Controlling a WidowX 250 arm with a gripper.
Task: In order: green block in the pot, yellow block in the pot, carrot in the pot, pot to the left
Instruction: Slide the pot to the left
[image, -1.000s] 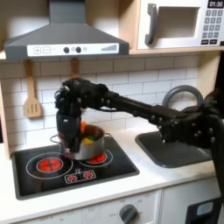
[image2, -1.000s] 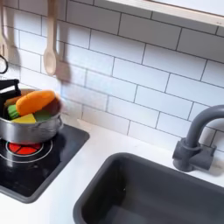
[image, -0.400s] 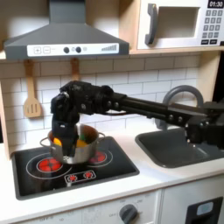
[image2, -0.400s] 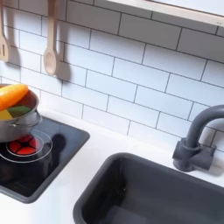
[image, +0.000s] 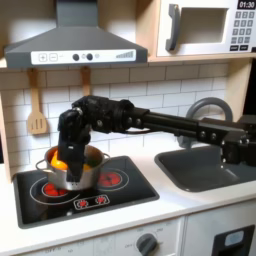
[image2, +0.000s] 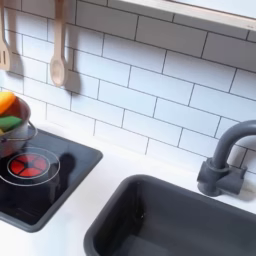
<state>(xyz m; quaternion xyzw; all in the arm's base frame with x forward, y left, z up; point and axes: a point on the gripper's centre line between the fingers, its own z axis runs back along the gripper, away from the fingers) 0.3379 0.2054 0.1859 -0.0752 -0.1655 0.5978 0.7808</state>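
My gripper (image: 72, 172) hangs low over the black stovetop (image: 120, 195) in the first exterior view, my arm stretched in from three o'clock and bent down at the wrist. My fingers sit against the near side of the pot (image: 62, 165), dark against its shiny wall, and they look closed on the rim, though the picture is too blurred for me to be sure, so I cannot tell whether they are clamped or merely touching. The pot stands over the red burner ring toward nine o'clock on the stovetop, with the other red ring (image: 110, 179) bare at its three o'clock. The carrot (image: 61, 158) shows as an orange patch inside the pot, just at nine o'clock of my wrist. In the second exterior view the pot (image2: 14, 134) is cut by the frame at nine o'clock, with the carrot (image2: 6, 102) on top and a strip of green (image2: 9, 122) just beneath it; whether that green is the block or the carrot's leafy end, I cannot tell. A wooden spoon (image2: 58, 60) hangs on the tiled wall at twelve o'clock of the burner.
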